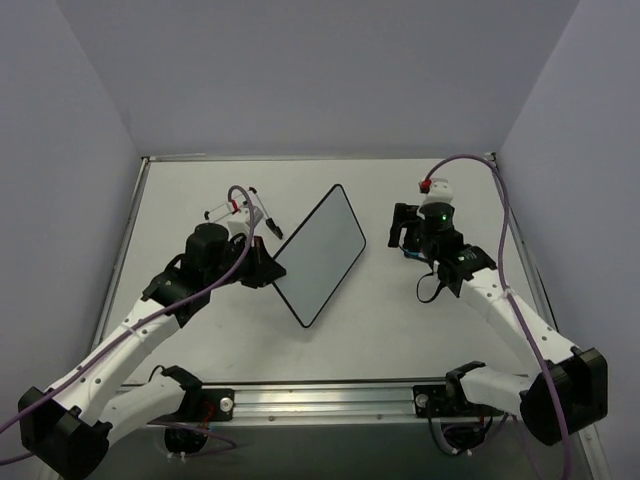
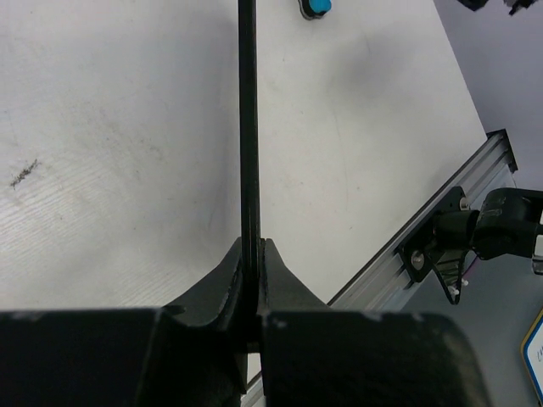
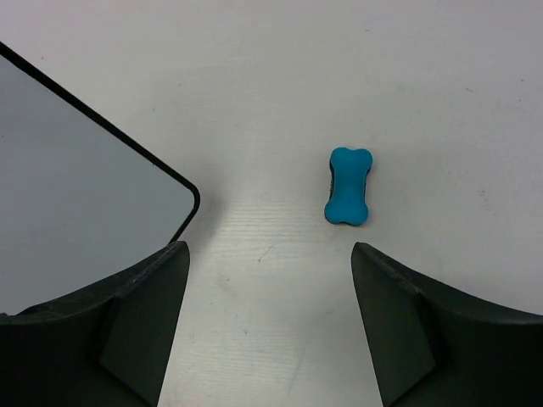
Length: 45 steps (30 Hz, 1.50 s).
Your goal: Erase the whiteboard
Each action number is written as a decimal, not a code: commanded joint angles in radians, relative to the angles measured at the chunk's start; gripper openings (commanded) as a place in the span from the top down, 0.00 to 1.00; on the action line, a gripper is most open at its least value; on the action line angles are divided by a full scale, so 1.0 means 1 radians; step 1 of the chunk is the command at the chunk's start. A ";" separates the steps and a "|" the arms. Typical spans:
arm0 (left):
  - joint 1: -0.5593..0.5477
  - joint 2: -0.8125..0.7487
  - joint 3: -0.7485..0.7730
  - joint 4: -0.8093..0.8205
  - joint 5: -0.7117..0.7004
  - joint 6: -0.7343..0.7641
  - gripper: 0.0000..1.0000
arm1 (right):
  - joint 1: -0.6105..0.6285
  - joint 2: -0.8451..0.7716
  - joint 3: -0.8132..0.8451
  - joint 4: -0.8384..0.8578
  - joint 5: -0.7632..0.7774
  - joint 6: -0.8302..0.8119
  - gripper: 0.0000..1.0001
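Note:
The whiteboard [image 1: 322, 255] is a white board with a thin black frame and no writing that I can see. It is held up on a tilt at mid-table. My left gripper [image 1: 268, 266] is shut on its lower left edge. In the left wrist view the board shows edge-on as a black strip [image 2: 247, 127] pinched between my left gripper's [image 2: 254, 254] jaws. A small blue bone-shaped eraser [image 3: 348, 186] lies flat on the table. My right gripper [image 3: 270, 250] hangs above the table, open and empty, with the eraser just beyond its fingertips. The whiteboard's corner [image 3: 76, 186] is at its left.
An aluminium rail [image 1: 320, 395] runs along the near table edge and carries both arm bases. It shows in the left wrist view as well [image 2: 450, 212]. Grey walls close in the table on the left, back and right. The eraser [image 2: 316, 7] lies to the right of the board.

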 commanded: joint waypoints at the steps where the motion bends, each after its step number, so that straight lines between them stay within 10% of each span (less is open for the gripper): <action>1: 0.027 -0.014 0.047 0.176 0.030 0.014 0.98 | -0.006 -0.092 -0.035 0.004 0.016 0.033 0.27; 19: 0.548 0.227 0.312 0.185 0.708 0.338 0.98 | 0.034 -0.352 -0.099 0.054 -0.201 0.061 0.26; 45: 0.889 0.537 0.657 -0.350 0.738 0.971 0.98 | 0.141 -0.409 -0.152 0.102 -0.251 0.076 0.26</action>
